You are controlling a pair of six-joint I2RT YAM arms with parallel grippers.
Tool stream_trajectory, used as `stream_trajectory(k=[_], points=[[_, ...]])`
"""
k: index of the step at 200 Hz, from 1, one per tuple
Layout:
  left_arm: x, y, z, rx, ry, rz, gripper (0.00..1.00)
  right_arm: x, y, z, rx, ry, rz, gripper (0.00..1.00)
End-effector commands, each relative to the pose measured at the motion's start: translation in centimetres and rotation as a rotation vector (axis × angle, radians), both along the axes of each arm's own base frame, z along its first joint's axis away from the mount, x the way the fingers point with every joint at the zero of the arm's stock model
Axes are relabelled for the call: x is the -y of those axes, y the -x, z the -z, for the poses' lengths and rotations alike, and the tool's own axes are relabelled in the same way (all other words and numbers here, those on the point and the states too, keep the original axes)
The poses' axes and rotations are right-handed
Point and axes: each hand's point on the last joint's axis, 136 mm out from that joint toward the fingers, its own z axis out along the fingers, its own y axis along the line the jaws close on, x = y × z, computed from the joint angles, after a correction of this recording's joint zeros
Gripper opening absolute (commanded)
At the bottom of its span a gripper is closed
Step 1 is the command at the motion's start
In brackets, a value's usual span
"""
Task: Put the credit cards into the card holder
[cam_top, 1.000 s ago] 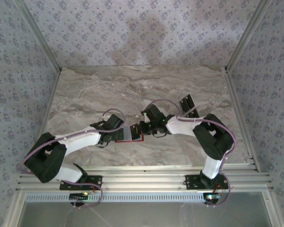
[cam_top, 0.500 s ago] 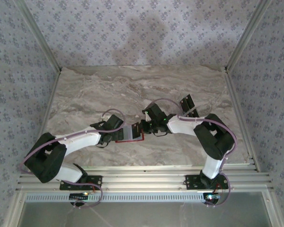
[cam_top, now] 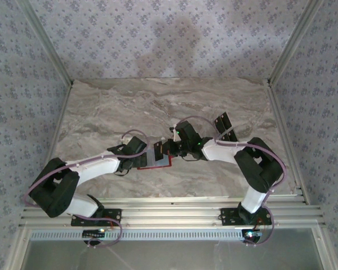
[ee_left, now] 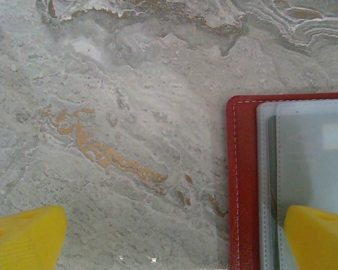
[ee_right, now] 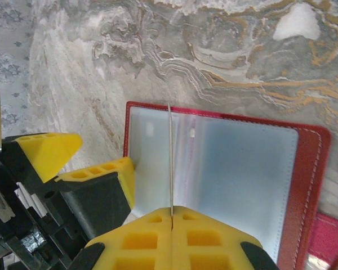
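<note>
The left hand (ee_left: 169,241) stood spread wide, one fingertip (ee_left: 318,236) over the open card holder (ee_left: 242,185), seemingly to pin it flat on the worktop (ee_left: 118,112), while the right hand (ee_right: 172,236) was pinching a thin sheet (ee_right: 170,157) upright above it, card or sleeve unclear.

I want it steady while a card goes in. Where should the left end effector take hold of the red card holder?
The card holder lies open and flat on the table, so nothing offers a pinch. Probably best: come straight down and pin its grey sleeve beside the red border, clear of the thin sheet the right end effector pinches.
</note>
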Motion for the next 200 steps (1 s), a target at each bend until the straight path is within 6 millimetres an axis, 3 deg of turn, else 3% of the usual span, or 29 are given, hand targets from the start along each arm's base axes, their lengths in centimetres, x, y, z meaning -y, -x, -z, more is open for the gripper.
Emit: stream_trajectory(k=[1,113,200], points=[[-1.5,1.3,1.3,-0.051,-0.061,-0.013,0.99,-0.4,-0.2,0.3,-0.010,-0.045,0.007,0.00],[-1.4,1.3,1.4,-0.052,-0.060,-0.012,0.99,-0.1,-0.3,2.6,-0.042,-0.045,0.017,0.00],[-1.5,1.4,1.5,-0.054,-0.060,-0.014,0.99,-0.8,0.2,2.2,-0.049,-0.067,-0.002,0.00]])
